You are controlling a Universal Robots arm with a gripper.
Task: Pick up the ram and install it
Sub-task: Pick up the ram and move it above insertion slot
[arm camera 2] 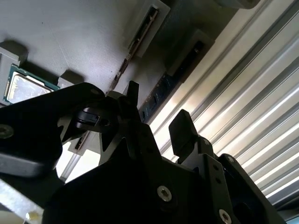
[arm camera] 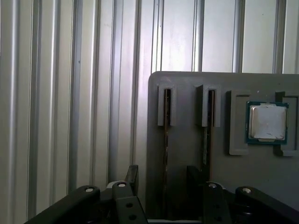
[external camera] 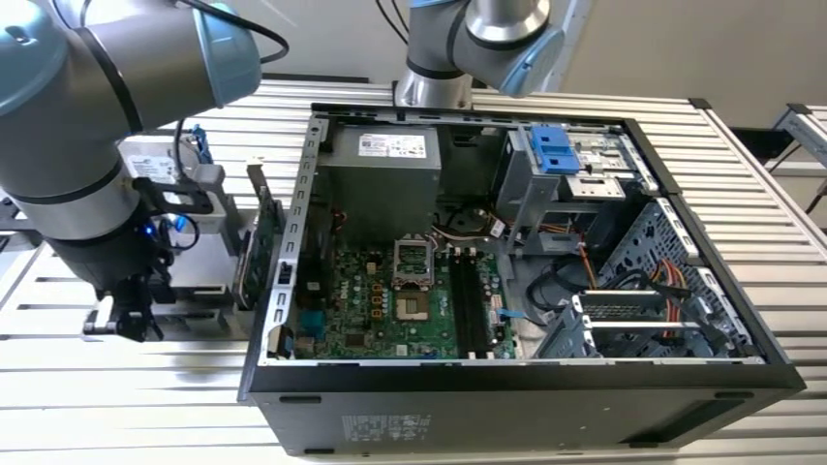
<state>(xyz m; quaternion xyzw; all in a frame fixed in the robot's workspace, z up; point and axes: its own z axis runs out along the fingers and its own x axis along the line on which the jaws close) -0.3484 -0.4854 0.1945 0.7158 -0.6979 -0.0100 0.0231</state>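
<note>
Jaws released: spread wide, one finger (arm camera: 132, 176) on each side of the ram (arm camera: 166, 144), nothing clamped. Whether either pad touches the board, I cannot tell.

Ram: stands on its long edge in a slot of the grey holder tray (arm camera: 187, 79), in the slot farther from the processor chip (arm camera: 267, 121). In the second wrist view the same stick (arm camera 2: 156, 100) runs between the two fingertips of the gripper (arm camera 2: 159, 109).

Handling, as judged:
- thin flat board, so light and stiff along its length
- fragile: small parts on its faces, a contact edge down in the slot
- best held by the two broad faces near mid-length, along the exposed upper edge
- hard, smooth faces could slip under a weak squeeze; a skewed grip would bind it in the slot

Second stick (arm camera: 207, 140) stands in the neighbouring slot, just beside the ram.

Tray rests on the slatted aluminium table (arm camera: 70, 93). In the exterior view the gripper (external camera: 123, 325) hangs low on the exterior view's left of the open computer case (external camera: 517, 407). Memory slots (external camera: 468, 305) on its motherboard (external camera: 375, 300) look unfilled.
</note>
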